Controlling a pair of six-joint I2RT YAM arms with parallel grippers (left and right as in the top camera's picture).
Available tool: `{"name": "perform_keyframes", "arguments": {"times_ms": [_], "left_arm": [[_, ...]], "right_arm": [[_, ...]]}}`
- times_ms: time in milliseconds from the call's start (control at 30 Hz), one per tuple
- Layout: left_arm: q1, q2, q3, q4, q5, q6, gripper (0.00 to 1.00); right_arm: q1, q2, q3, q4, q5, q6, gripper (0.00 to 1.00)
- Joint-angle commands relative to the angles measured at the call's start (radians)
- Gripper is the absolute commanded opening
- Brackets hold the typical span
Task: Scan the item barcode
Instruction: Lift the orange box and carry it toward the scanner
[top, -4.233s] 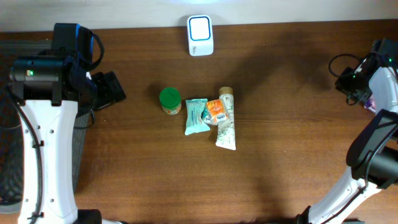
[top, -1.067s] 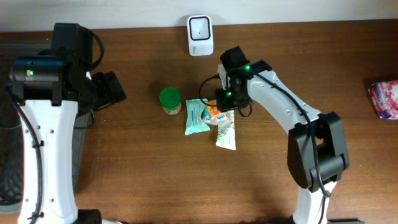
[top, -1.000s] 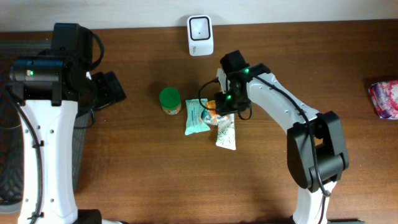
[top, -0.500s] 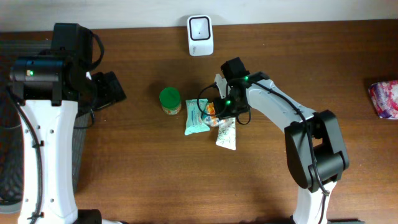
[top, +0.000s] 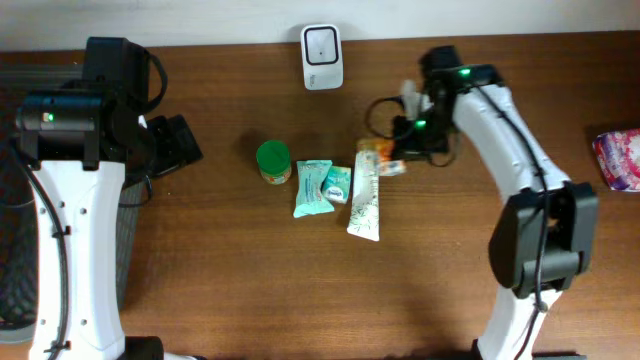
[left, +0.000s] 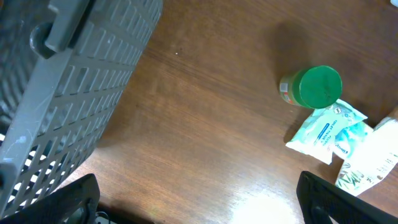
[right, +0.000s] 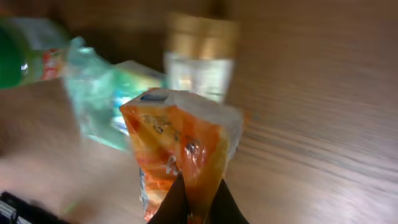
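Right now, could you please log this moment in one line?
right gripper: shut on orange packet | left gripper: open | scanner: not reached

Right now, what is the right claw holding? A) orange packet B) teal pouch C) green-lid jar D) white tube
A: in the right wrist view the right claw is pinched shut on the lower edge of the orange packet.

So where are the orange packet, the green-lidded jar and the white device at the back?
orange packet (right: 177, 149): right wrist view, on its crinkled front.
green-lidded jar (top: 272, 157): overhead view, middle of the lid.
white device (top: 322, 57): overhead view, on its top face.
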Motion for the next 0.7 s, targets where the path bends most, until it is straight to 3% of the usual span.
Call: {"name": "perform_keyframes", "arguments": {"times_ms": [0, 167, 267, 333, 667], "left_arm": [[0.004, -0.016, 0.011, -0.001, 0.000, -0.013, 0.99], [0.004, -0.016, 0.011, -0.001, 0.000, -0.012, 0.99], [0.004, -0.016, 0.011, 0.000, 0.000, -0.012, 0.99], [0.004, -0.016, 0.011, -0.001, 0.000, -0.012, 0.99], [0.004, -0.016, 0.011, -0.001, 0.000, -0.013, 0.99]], "right_arm": [[-0.078, -0.023, 0.013, -0.056, -0.083, -0.151, 0.04], [-0.109, -0.022, -0.023, -0.135, -0.316, -0.363, 0.04], [-0.109, -0.022, -0.059, -0.132, -0.588, -0.463, 0.04], [-0.109, -0.022, -0.059, -0.110, -0.719, -0.463, 0.04], [-0.108, -0.022, -0.059, -0.066, -0.960, -0.463, 0.04]]}}
